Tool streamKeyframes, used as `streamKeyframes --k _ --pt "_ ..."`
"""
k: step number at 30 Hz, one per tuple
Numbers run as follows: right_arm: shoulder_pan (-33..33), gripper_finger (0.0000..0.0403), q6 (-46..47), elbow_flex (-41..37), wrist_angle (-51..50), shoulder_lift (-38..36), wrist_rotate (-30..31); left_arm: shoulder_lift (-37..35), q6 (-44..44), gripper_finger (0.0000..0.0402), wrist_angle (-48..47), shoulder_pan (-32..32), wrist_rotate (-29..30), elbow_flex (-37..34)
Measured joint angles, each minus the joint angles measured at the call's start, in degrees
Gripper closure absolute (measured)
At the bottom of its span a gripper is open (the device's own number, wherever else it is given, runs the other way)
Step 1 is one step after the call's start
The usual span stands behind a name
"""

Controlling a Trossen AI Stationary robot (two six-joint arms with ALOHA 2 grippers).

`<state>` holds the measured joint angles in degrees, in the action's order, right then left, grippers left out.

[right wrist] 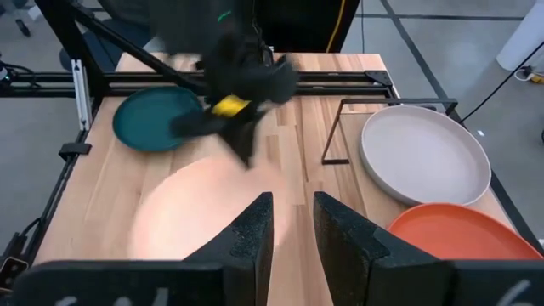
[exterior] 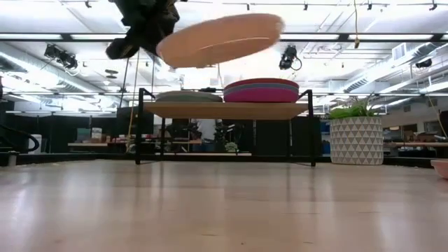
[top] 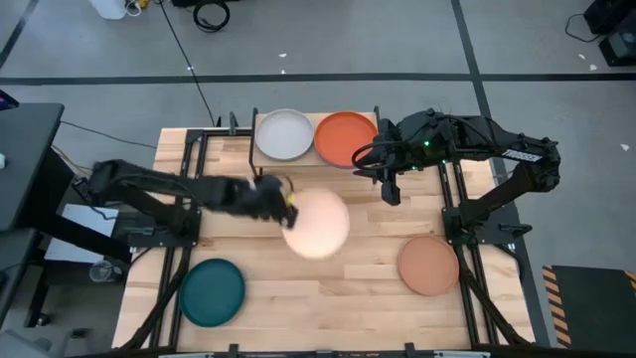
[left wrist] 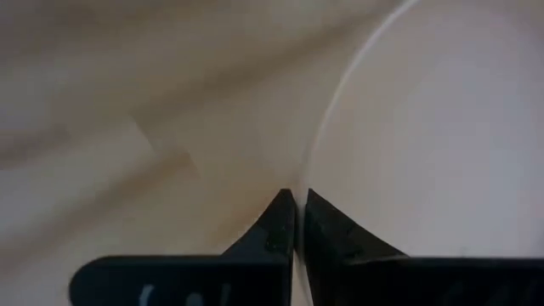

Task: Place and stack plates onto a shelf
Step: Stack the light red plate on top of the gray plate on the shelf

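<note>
- Counter (top: pixel 368 278): I see the dark teal plate (top: pixel 212 291) and tan-brown plate (top: pixel 428 266) lying on it.
- Shelf (exterior: pixel 224 110): grey plate (top: pixel 284 133) and orange plate (top: pixel 345 138) on top.
- Left gripper (top: pixel 285 207): clenched on the cream plate (top: pixel 316 224), held above the counter.
- Right gripper (top: pixel 390 194): fingers slightly parted, grasping nothing, beside the shelf.

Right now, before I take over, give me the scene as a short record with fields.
left gripper: shut on the rim of the cream plate, held tilted in the air over the table's middle
right gripper: open, empty, beside the shelf
on shelf: grey plate; orange plate on top of a magenta plate
on table: dark teal plate, tan-brown plate
</note>
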<state>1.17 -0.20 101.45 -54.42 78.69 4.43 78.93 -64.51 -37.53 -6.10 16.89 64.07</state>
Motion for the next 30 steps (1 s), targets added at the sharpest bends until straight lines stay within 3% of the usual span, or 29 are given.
streamKeyframes --k 5,13,22,30 --pt "0.00 0.0309 -0.04 0.00 0.48 0.01 0.00 -4.57 7.96 0.0386 -2.68 11.73 -0.82 0.04" --pt "-0.02 0.0309 -0.99 0.00 0.82 0.01 0.42 -5.53 20.46 0.0387 -4.63 30.94 -10.92 4.22" --pt "0.00 0.0309 -1.01 0.00 0.89 0.01 2.74 -2.58 32.28 0.0387 -14.76 44.13 -12.44 14.83" --pt "-1.04 0.0309 -1.28 0.00 2.50 0.01 3.50 5.35 39.56 0.0387 -18.76 50.72 -16.52 21.96"
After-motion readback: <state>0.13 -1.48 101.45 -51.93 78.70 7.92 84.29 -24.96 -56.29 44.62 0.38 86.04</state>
